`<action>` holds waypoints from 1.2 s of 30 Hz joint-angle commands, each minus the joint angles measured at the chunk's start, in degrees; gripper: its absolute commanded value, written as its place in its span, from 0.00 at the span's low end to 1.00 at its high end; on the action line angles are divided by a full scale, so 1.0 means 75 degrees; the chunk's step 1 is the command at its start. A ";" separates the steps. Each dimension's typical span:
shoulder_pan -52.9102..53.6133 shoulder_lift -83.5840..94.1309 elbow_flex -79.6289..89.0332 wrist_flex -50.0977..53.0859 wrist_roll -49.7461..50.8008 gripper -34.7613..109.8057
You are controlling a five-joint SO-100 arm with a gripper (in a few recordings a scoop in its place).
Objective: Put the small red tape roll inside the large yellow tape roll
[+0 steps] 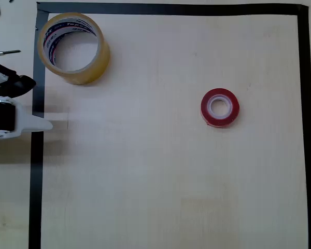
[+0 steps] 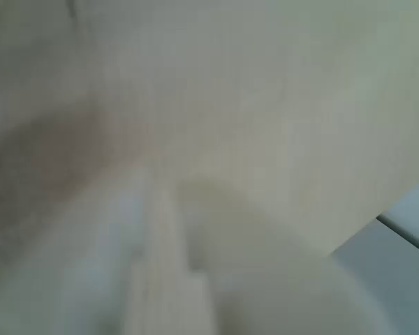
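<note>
My gripper sits at the overhead view's left edge, over the black tape border — jaw opening unclear, holding nothing; large yellow tape roll upper left, small red tape roll right of centre.

large yellow tape roll: blue and red core lettering, too small to read.
</note>
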 commanded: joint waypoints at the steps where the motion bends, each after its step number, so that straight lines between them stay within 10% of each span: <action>1: -0.0035 -0.0023 -0.0258 0.0305 0.0211 0.24; 12: 0.0129 -0.0375 -0.1629 0.0434 0.0141 0.24; 36: -0.0691 -1.2563 -1.1250 -0.0809 -0.1910 0.25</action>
